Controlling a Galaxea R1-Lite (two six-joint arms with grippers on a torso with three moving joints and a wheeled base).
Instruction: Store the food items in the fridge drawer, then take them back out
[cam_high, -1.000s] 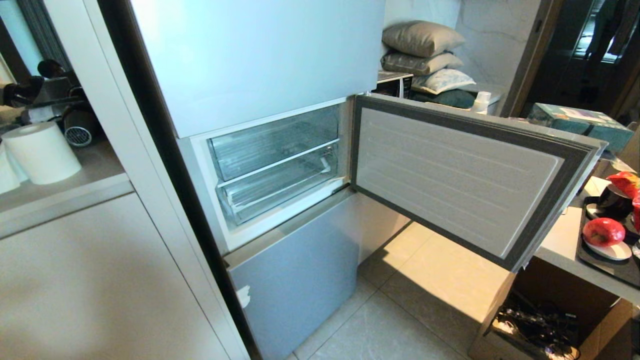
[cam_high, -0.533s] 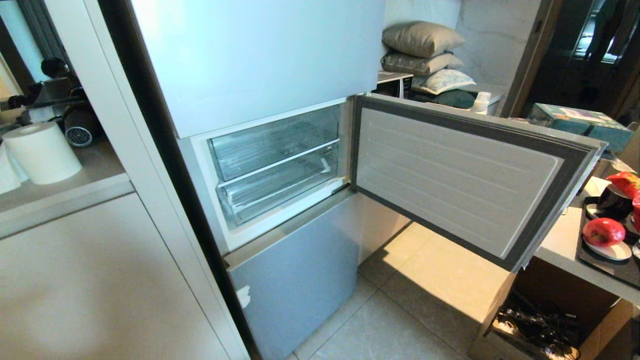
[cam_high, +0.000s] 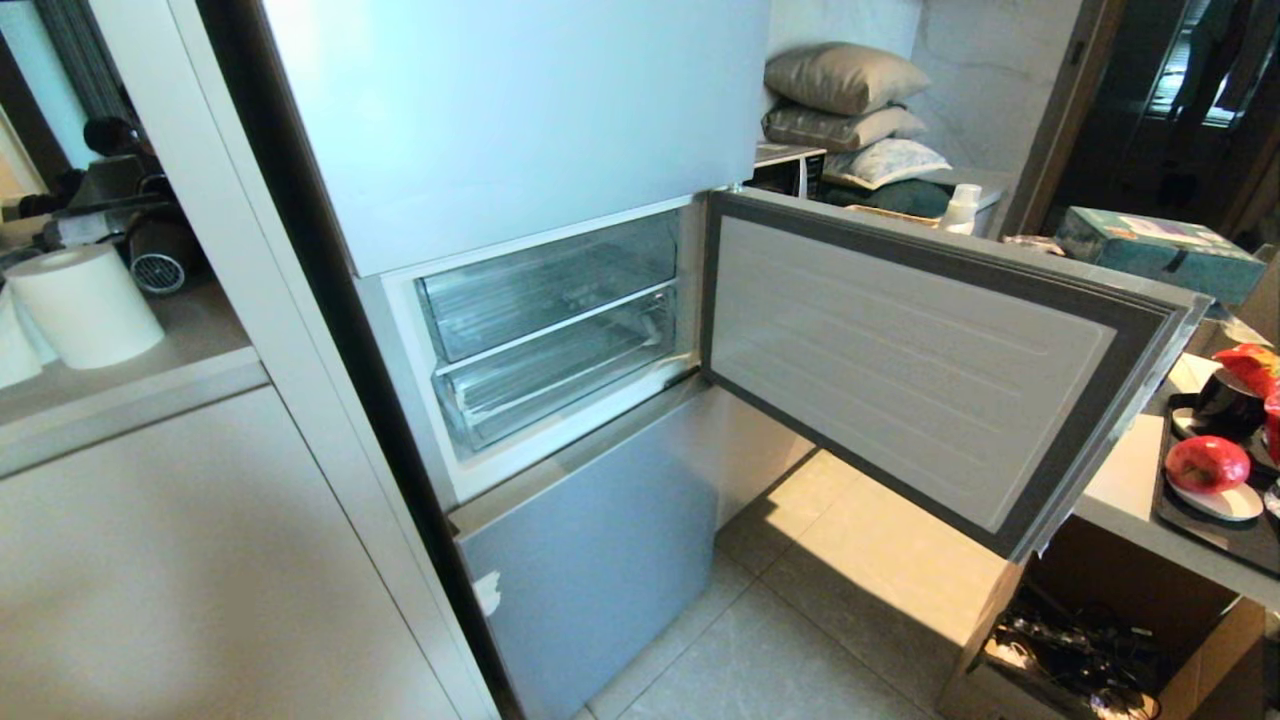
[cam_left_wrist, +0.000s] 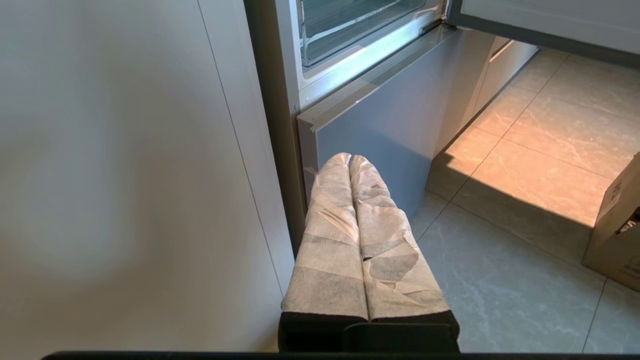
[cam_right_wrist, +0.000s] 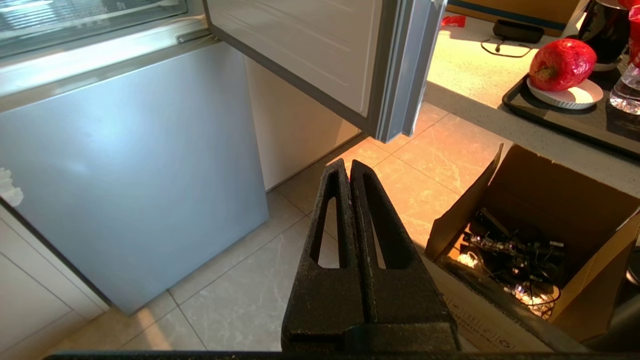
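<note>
One of the food items, a glossy red apple (cam_high: 1207, 463) (cam_right_wrist: 562, 64), lies on a small white dish on a black tray (cam_high: 1215, 535) on the counter at the far right. The fridge's middle compartment stands open with two clear drawers inside, both pushed in; the lower fridge drawer (cam_high: 560, 385) (cam_left_wrist: 350, 25) looks empty. My left gripper (cam_left_wrist: 350, 157), its fingers wrapped in pale tape, is shut with nothing in it and hangs low in front of the silver-blue bottom door panel (cam_left_wrist: 390, 130). My right gripper (cam_right_wrist: 348, 162) is shut and empty over the floor tiles. Neither gripper shows in the head view.
The open compartment door (cam_high: 920, 350) juts out to the right at chest height, between the fridge and the counter. An open cardboard box (cam_high: 1100, 640) (cam_right_wrist: 525, 240) of cables sits under the counter. A red snack bag (cam_high: 1250, 365) and a dark cup stand behind the apple. White cabinets are on the left.
The left gripper has moved slightly. The open door has swung slightly. The apple and drawers have not moved.
</note>
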